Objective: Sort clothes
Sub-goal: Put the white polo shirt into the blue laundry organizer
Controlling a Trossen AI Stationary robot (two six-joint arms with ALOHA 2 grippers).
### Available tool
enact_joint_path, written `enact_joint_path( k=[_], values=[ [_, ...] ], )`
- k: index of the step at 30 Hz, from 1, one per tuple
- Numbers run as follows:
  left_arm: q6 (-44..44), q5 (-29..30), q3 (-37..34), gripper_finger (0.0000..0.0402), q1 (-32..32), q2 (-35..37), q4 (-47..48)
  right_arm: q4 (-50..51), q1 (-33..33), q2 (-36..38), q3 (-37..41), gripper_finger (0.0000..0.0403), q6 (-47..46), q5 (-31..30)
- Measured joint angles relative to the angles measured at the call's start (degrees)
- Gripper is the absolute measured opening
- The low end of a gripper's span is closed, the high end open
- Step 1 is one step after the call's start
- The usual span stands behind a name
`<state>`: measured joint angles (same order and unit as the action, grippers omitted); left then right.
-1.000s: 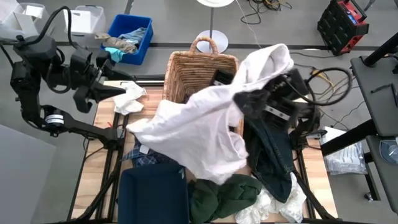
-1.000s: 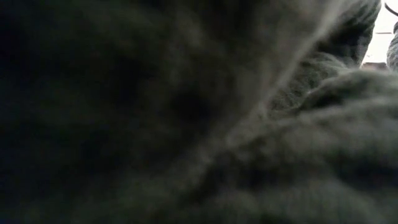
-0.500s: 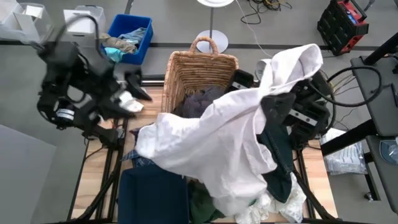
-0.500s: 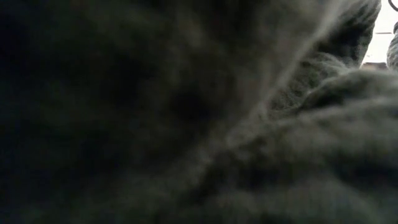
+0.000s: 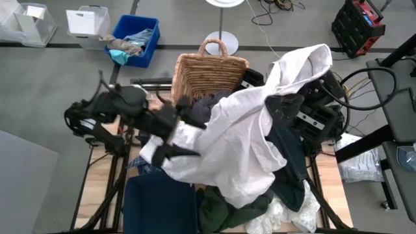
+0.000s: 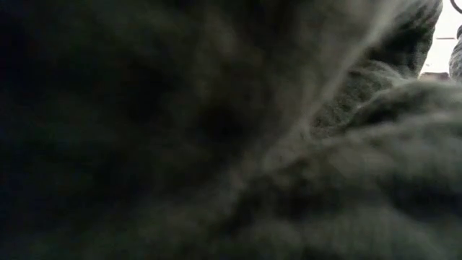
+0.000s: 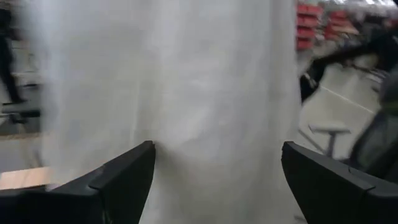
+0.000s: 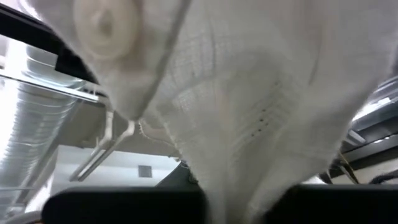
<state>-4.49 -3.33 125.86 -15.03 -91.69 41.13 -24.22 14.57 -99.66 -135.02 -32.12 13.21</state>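
Observation:
A large white shirt (image 5: 240, 149) hangs from my right gripper (image 8: 230, 208), which is shut on it high over the table's right side and hidden under the cloth in the high view. My left gripper (image 5: 180, 130) is open at the shirt's left edge, with white cloth (image 7: 205, 112) filling the gap between its fingers. A dark garment (image 5: 209, 107) lies in the wicker basket (image 5: 208, 71). On the table lie a dark green garment (image 5: 227, 208), a plaid one (image 5: 146, 166) and a white one (image 5: 286, 214). A charcoal garment (image 5: 289, 162) hangs under the right arm. My right gripper pinches the white shirt between its two fingers, where the cloth runs down into the gap (image 8: 231, 193), near a button (image 8: 102, 25). The fingers slant upward. The shirt drapes over the gripper and hangs slack, its lower part (image 5: 240, 188) resting on the heap. My left gripper has the shirt's left part between its open fingers (image 7: 124, 177); I cannot tell whether they touch it.
A blue bin (image 5: 151, 49) with rags and clear boxes (image 5: 88, 19) stand on the floor beyond the table's far left. A navy bin (image 5: 159, 205) sits at the near edge. Dark knit cloth (image 6: 231, 144) blocks nearly the whole low view.
My left gripper has swung from the table's far left edge toward the middle, up to the white shirt's left edge, and its fingers stand wider apart. The shirt's upper part has shifted toward the right, uncovering the dark garment in the basket.

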Motion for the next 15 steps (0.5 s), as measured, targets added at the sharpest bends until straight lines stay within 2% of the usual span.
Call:
enact_joint_path(
  k=[3,10,13,15],
  values=[
    [-1.2,-1.7,0.0,0.0324,-0.5,-1.6,-0.1,0.5,-0.5,0.0,0.0,0.0012,0.0,-0.2],
    [-2.0,2.0,0.1,0.0316,-0.9,-5.4,-0.2,1.7,-1.1,-0.1,0.0,0.0012,3.3,-3.5],
    [-1.1,3.9,0.1,0.0289,-0.9,-6.0,-0.5,1.9,-1.1,-0.1,0.0,0.0012,5.2,-5.7],
    [0.3,3.9,0.1,0.0253,-1.5,-6.1,-1.1,1.8,-1.1,-0.1,0.0,0.0012,6.8,-6.6]
  ],
)
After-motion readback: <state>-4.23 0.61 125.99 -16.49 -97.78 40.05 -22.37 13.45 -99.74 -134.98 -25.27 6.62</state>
